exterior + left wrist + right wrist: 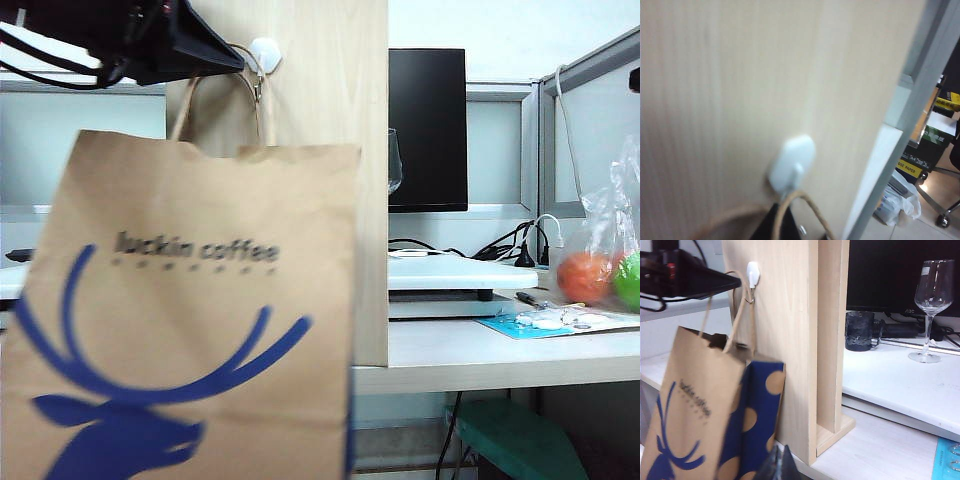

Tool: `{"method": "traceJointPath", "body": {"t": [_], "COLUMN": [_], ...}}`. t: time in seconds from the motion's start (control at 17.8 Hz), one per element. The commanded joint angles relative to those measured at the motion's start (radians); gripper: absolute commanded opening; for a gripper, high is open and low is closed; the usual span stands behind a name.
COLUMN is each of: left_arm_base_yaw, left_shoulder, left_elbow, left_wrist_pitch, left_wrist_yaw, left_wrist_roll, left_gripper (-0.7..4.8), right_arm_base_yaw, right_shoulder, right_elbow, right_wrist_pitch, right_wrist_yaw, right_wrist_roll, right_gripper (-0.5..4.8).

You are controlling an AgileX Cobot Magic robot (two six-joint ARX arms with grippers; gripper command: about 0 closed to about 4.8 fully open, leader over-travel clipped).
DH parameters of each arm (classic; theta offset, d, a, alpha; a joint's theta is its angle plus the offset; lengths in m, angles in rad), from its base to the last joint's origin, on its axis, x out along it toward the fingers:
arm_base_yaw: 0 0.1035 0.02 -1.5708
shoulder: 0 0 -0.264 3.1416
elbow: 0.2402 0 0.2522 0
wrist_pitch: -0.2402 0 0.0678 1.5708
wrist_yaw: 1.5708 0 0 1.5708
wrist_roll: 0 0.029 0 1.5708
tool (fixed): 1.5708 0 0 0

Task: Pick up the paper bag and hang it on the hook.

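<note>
Paper bag: the brown paper bag [200, 330] hangs in front of the pale wooden panel [330, 80], its "luckin coffee" lettering and blue antler logo facing the exterior camera; the right wrist view shows its dark blue dotted side [757, 415] close against the panel.

Handles: the twisted paper handles [740, 315] rise from the bag's mouth to the hook; in the left wrist view one handle loop [800, 205] sits just beneath the hook's white base, though whether it is over the metal part I cannot tell (that view is blurred).

Hook: the hook [265, 52] is a small white base stuck high on the wooden panel, with a metal part beneath it [753, 271].

Left hand: the left hand [215, 50] is the dark tapered shape at the upper left of the exterior view, its tip just beside the hook and at the top of the handles; it is clenched, gripping the handle loop (the contact itself is partly hidden).

Right hand: only a dark tip of the right hand [777, 467] shows at the edge of its own wrist view, low and near the bag's dotted side; it is clenched on nothing.

Table: the white table [470, 350] carries a clear plastic bag of orange and green balls [600, 270], well apart from the paper bag.

Further back: a wine glass [931, 305] and a dark mug [860, 331] stand on a white surface before a black monitor [428, 125].
</note>
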Motion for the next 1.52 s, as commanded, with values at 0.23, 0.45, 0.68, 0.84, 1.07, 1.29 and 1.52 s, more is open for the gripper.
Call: {"method": "traceJointPath", "body": {"t": [0.23, 0.45, 0.68, 0.84, 1.07, 1.29, 1.52], "left_arm_base_yaw": [0.000, 0.000, -0.001, -0.001, -0.053, -0.073, -0.072], "left_shoulder": [-0.013, -0.067, -0.138, -0.143, -0.150, -0.139, -0.108], "left_elbow": [0.037, 0.037, 0.037, 0.037, 0.037, 0.037, 0.039], "left_wrist_pitch": [-0.002, -0.138, -0.211, -0.177, -0.217, -0.195, -0.138], "left_wrist_yaw": [0.122, 0.146, 0.167, 0.264, 0.265, 0.138, -0.045], "left_wrist_roll": [-0.083, -0.029, -0.019, -0.050, -0.054, 0.009, 0.096], "left_gripper": [-0.06, -0.06, -0.06, -0.06, -0.06, -0.06, -0.06], "right_arm_base_yaw": [0.000, 0.001, 0.001, 0.001, 0.000, 0.001, 0.002], "right_shoulder": [0.000, 0.000, 0.000, 0.000, 0.000, 0.000, 0.000], "right_elbow": [-0.006, -0.006, -0.006, -0.006, -0.006, -0.006, -0.006], "right_wrist_pitch": [-0.016, -0.016, -0.016, -0.016, -0.015, -0.016, -0.015], "right_wrist_yaw": [0.038, 0.038, 0.038, 0.038, 0.038, 0.038, 0.038], "right_wrist_roll": [0.000, 0.001, 0.001, 0.001, 0.001, 0.001, 0.001], "right_gripper": [-0.01, 0.00, -0.01, 0.00, -0.01, -0.01, -0.01]}}
